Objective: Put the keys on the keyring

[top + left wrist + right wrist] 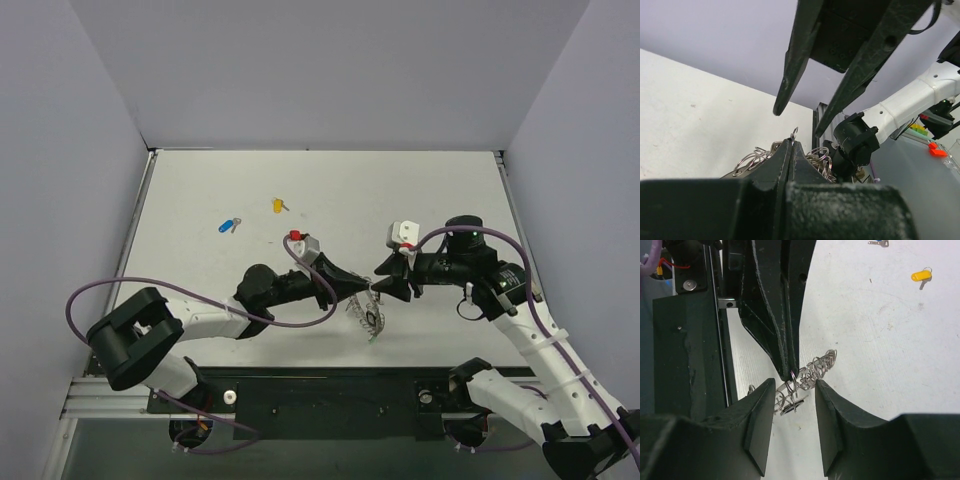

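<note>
My left gripper (365, 289) is shut on a small silver ring (794, 133) of the keyring bunch (371, 319). The bunch of steel rings hangs below it over the table. In the right wrist view the shut left fingers (786, 340) pinch that ring (792, 374), with the bunch (815, 369) beside it. My right gripper (795, 386) is open and empty, its tips on either side of the ring without touching it; it faces the left gripper in the top view (385, 286). A blue key (229, 225) and a yellow key (278, 205) lie on the table far left. Only the tip of a green key shows, at the lower end of the bunch.
The white table (440, 190) is walled at the back and sides. The right arm's red-marked wrist block (405, 234) stands behind the grippers. The yellow key (921, 276) also shows at the top right of the right wrist view. A black base rail (330, 385) runs along the near edge.
</note>
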